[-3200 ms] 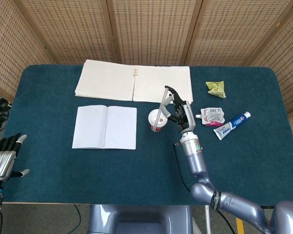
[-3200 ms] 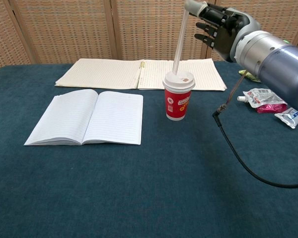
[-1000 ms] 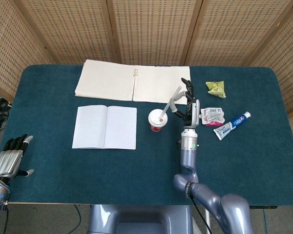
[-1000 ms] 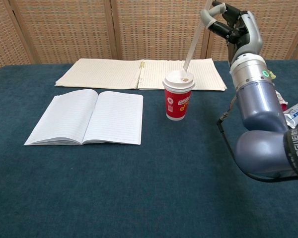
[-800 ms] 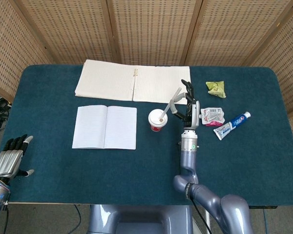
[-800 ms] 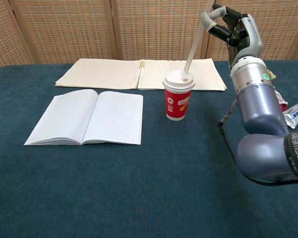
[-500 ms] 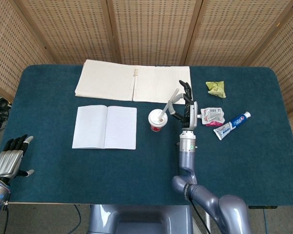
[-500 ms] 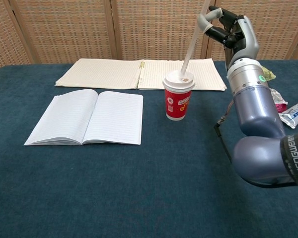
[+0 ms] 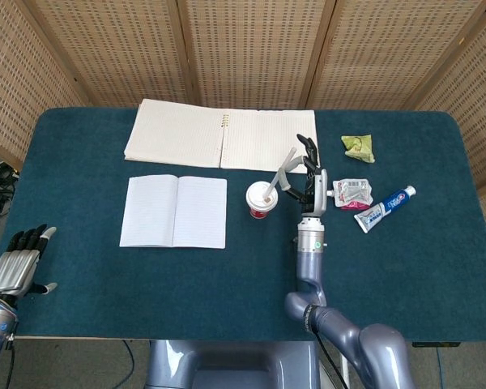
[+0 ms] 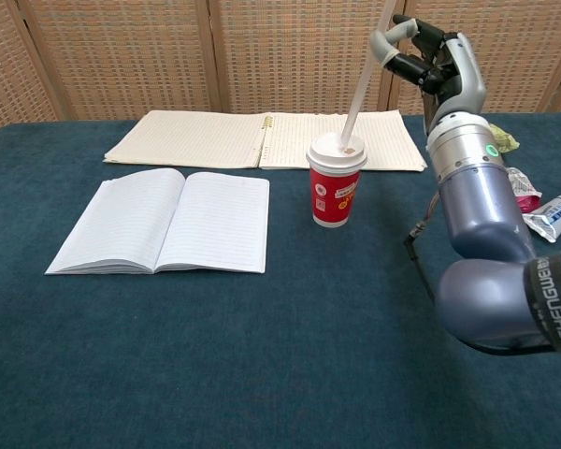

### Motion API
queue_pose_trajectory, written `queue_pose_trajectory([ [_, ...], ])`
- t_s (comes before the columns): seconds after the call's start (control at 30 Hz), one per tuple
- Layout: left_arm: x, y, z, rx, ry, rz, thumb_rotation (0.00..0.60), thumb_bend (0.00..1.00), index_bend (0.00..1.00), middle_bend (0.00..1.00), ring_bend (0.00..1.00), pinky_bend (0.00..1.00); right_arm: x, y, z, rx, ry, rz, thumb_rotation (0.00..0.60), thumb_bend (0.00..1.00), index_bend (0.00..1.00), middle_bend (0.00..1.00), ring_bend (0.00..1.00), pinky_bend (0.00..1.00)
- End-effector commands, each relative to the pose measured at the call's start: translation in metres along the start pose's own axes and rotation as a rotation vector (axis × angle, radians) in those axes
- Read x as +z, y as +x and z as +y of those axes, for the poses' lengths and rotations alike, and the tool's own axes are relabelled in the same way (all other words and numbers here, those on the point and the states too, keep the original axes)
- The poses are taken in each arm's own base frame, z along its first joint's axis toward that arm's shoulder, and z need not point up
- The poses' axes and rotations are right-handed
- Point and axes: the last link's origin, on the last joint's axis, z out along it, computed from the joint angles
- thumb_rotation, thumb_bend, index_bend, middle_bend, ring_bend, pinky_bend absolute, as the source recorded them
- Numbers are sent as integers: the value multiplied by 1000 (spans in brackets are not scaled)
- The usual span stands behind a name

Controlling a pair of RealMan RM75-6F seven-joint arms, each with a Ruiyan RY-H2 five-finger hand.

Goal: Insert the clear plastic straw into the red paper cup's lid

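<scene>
The right hand (image 10: 437, 58) is pinching the top of the clear straw (image 10: 362, 84), which is slanting down to its left, its lower end meeting the white lid (image 10: 337, 150) of the red cup (image 10: 333, 198). The left hand (image 9: 18, 261) is hanging released, fingers apart, beside the surface (image 9: 146, 284).

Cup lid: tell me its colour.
The lid is white, topping the red cup; the chest view shows it best.

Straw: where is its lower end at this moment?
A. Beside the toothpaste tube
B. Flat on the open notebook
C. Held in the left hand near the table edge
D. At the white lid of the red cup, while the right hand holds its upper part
D: the straw slants from the right hand down to the lid of the red cup.
</scene>
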Motion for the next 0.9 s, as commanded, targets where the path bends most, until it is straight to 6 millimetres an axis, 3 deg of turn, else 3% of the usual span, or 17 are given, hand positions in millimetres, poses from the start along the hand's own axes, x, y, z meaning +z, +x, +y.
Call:
queue_pose_trajectory([
  [0.03, 0, 0, 0, 0, 1, 0, 600, 70, 0, 0, 0, 0, -1, 0, 1, 0, -5, -1, 600, 544, 661, 243, 3, 0],
  [0.63, 0, 0, 0, -1, 0, -5, 600, 71, 0, 0, 0, 0, -9, 0, 10, -12, -29, -10, 600, 546, 657, 233, 3, 0],
  [0.9, 0, -1, 0, -2, -1, -10, 600, 70, 0, 0, 0, 0, -13, 1, 12, -15, -29, -10, 600, 500, 577, 194, 2, 0],
])
